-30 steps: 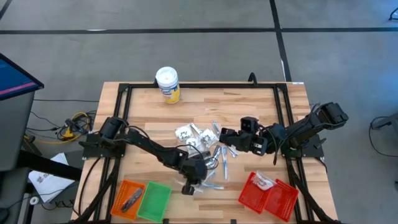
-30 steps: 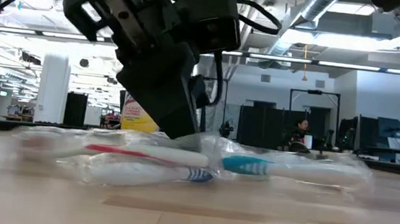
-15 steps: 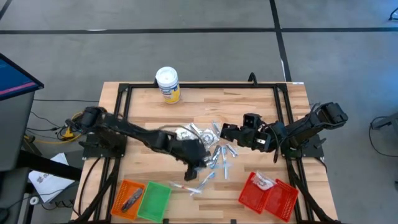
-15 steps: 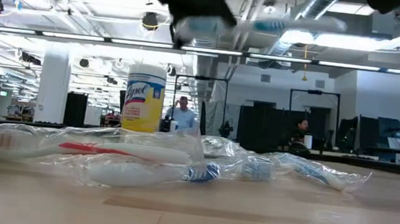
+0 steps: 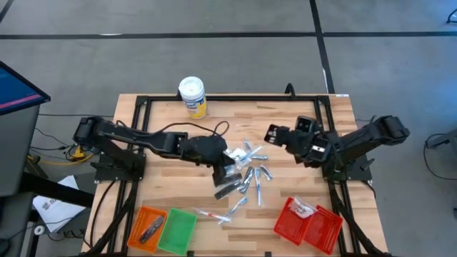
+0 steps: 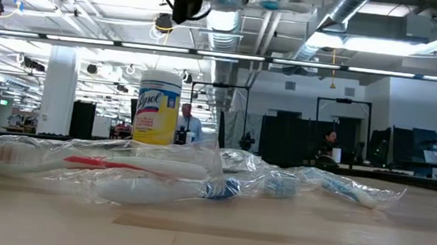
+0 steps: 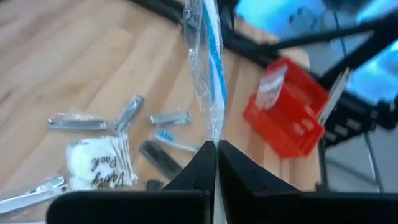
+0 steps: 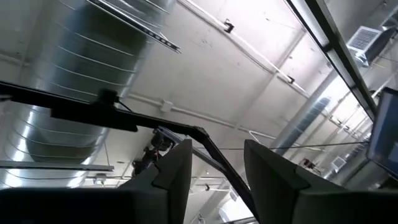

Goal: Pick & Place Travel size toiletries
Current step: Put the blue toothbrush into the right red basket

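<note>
Lifted since a second ago, left gripper (image 7: 216, 149) pinches a wrapped toothbrush (image 7: 208, 68); it should hand it over to the raised right gripper.

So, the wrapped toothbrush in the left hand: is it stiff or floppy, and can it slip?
Probably stiff: the wrapped toothbrush stands straight out of the left hand without drooping. It may slip or swing, since the shut fingers pinch only one end through glossy clear film. It looks light. The right hand waits raised, open.
</note>
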Controlling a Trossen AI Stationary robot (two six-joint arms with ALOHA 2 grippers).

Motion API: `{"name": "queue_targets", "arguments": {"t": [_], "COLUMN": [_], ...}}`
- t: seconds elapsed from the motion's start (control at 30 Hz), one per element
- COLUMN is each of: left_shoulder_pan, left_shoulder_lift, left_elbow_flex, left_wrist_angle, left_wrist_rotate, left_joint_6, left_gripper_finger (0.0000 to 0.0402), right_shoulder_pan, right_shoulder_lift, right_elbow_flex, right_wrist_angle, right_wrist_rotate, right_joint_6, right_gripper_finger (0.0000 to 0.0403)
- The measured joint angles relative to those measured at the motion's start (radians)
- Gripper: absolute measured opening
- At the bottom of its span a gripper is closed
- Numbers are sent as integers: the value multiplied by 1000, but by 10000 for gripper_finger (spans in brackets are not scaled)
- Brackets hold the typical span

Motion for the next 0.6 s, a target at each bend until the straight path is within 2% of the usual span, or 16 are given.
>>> {"name": "queue_targets", "arguments": {"t": [0.23,0.47,0.6], "left_shoulder_pan": [0,0,0], "left_shoulder_lift": [-72,-173,-216], "left_elbow_flex": [0,0,0], "left_wrist_angle": [75,196,327], "left_wrist_rotate": [-138,-205,-213], "left_joint_6": [-113,-113,-80], "left_gripper_finger": [3,3,3], "right_shoulder_pan": [0,-2,-20], "right_shoulder_lift": [-42,-24,-9], "right_elbow_flex": [12,12,12], "right_wrist_angle": [-48,-80,-133], "right_wrist_rotate": [-1,-1,-2], "right_joint_6": [-3,19,22], "right_gripper_finger": [138,139,136]}}
